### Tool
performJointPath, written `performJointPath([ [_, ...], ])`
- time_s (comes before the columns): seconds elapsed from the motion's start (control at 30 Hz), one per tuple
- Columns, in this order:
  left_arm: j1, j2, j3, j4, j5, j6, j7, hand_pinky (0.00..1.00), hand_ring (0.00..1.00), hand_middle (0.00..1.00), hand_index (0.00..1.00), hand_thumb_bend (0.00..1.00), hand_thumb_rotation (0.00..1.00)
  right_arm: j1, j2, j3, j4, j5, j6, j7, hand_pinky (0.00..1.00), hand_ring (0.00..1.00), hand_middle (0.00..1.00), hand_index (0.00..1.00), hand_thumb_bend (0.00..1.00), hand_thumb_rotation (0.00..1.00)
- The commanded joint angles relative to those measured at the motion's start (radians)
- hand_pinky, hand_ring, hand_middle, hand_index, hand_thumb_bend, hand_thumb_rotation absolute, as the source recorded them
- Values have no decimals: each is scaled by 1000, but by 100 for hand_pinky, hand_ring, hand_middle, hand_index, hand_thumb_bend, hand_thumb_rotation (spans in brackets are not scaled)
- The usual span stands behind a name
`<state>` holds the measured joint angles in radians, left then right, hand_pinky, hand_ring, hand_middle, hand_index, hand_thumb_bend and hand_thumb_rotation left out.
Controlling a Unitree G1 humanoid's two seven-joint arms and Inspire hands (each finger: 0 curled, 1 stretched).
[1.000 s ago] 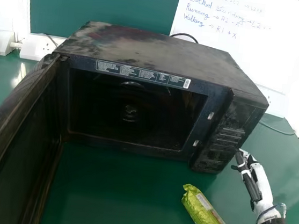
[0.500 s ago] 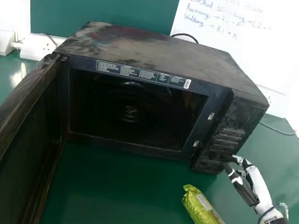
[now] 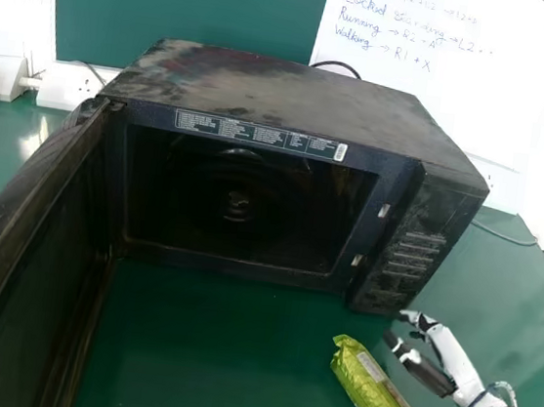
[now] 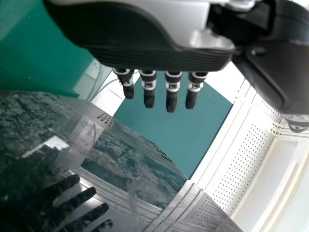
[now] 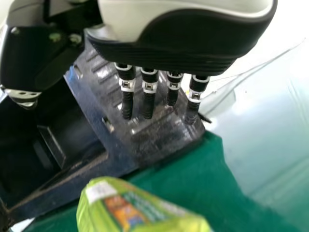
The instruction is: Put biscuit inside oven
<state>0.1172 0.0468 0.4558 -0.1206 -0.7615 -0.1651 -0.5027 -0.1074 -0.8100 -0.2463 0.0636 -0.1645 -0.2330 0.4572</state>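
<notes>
Moved: R hand (image 3: 444, 347), down from oven (image 3: 294, 98) toward biscuit pkt (image 3: 370, 394); fingers straight, released. Pkt: qty 1, yellow-green, long, w/ pale label, on desk (image 3: 215, 354) nr oven's R front corner. R wrist view adds orange print (image 5: 123, 210); L wrist view, L hand (image 4: 159, 55), fingers straight, released. Oven: blk, door (image 3: 28, 235) open.

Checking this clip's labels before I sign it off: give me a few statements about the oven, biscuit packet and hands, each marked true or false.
1. The oven door is open. True.
2. The biscuit packet is inside the oven. False: it lies on the green table in front of the oven.
3. The packet's wrapper is mainly yellow-green. True.
4. The right hand is gripping the packet. False: its fingers are extended and hold nothing.
5. The left hand has its fingers extended. True.
</notes>
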Motion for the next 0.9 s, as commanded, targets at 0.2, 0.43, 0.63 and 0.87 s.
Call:
performJointPath([
  [0.2,13,2,0,-11,1,-10,-4,100,100,100,100,87,83,75,-40,18,-126,-71,72,27,100,95,93,88,94,52],
  [0.43,11,3,-2,-11,-2,-8,-4,100,100,100,100,87,82,107,-41,22,-190,-145,98,21,97,93,93,88,99,56],
  [0.63,12,-1,-5,-14,2,-9,0,100,100,100,100,88,82,130,-38,23,-229,-185,131,24,94,93,92,87,100,58],
  [0.87,15,-5,-8,-16,-2,-7,0,100,100,100,100,87,81,163,-40,23,-266,-222,155,29,93,92,92,87,99,59],
])
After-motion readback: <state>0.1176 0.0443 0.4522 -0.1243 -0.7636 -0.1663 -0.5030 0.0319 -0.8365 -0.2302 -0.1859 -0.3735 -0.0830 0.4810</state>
